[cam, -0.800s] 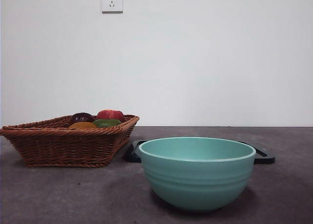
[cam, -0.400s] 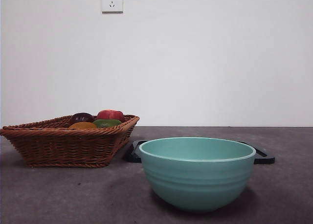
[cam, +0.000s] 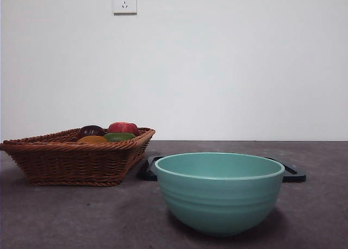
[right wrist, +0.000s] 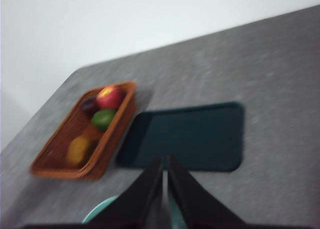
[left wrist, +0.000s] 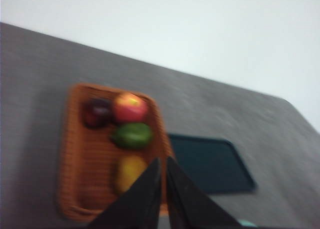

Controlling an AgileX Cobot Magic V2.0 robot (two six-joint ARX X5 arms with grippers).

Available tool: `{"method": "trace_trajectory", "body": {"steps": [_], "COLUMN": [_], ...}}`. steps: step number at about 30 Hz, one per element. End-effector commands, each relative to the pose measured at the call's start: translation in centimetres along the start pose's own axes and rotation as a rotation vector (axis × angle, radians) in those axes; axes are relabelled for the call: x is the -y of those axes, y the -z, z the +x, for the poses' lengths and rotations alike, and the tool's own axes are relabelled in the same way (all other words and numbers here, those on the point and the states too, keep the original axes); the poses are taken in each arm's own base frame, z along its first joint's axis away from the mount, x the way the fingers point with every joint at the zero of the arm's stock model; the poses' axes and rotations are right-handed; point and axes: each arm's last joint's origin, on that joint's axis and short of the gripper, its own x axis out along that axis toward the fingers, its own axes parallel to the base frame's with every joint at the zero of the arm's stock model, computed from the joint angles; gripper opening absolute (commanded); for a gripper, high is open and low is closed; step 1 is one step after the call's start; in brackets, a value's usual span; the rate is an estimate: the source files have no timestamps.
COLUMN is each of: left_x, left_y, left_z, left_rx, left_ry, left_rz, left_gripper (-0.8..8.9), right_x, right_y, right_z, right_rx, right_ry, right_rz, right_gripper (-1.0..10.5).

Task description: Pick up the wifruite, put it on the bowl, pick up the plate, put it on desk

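Note:
The wifruite [cam: 92,139], a small orange-brown fruit, lies in the near end of a wicker basket [cam: 65,162] at the left of the desk [cam: 81,216]. It also shows in the left wrist view [left wrist: 129,171] and the right wrist view [right wrist: 78,149]. The mint-green bowl [cam: 219,192] stands empty at the front, its rim just visible in the right wrist view [right wrist: 100,214]. A flat dark rectangular plate [cam: 293,173] [left wrist: 210,164] [right wrist: 185,136] lies behind the bowl. My left gripper [left wrist: 164,164] is shut and empty, high up on the near side of the basket. My right gripper [right wrist: 165,161] is shut and empty, high up, short of the plate's near edge.
The basket [left wrist: 85,154] also holds a dark purple fruit [left wrist: 96,111], a red apple [left wrist: 130,107] and a green fruit [left wrist: 132,135]. A white wall with a socket [cam: 124,1] closes the back. Neither arm shows in the front view.

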Motion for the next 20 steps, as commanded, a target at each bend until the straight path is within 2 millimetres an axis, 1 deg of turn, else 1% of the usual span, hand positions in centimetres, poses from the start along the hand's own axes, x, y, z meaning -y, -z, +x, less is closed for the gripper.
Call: {"method": "trace_trajectory", "body": {"steps": [1, 7, 12, 16, 20], "left_x": [0.5, 0.9, 1.5, 2.1, 2.8], "left_y": [-0.9, -1.7, -2.3, -2.8, -3.2], "left_z": [0.4, 1.8, 2.8, 3.2, 3.5], "left_rx": [-0.047, -0.175, -0.259, -0.316, -0.372], "left_ry": [0.066, 0.174, 0.261, 0.294, 0.319], "left_rz": [0.011, 0.031, 0.044, 0.068, 0.076], "left_gripper": [0.15, 0.15, 0.15, 0.15, 0.16], "right_x": [-0.6, -1.4, -2.0, -2.4, -2.6], "right_y": [-1.0, -2.8, -4.1, -4.8, -5.1], "right_z": [0.0, 0.4, 0.7, 1.0, 1.4], "right_rx": [-0.052, -0.149, -0.184, -0.221, -0.267], "right_ry": [-0.042, -0.122, -0.155, -0.164, -0.185], "right_rz": [-0.032, -0.036, -0.115, -0.16, -0.185], "right_gripper": [0.1, 0.1, 0.1, 0.1, 0.1]}}
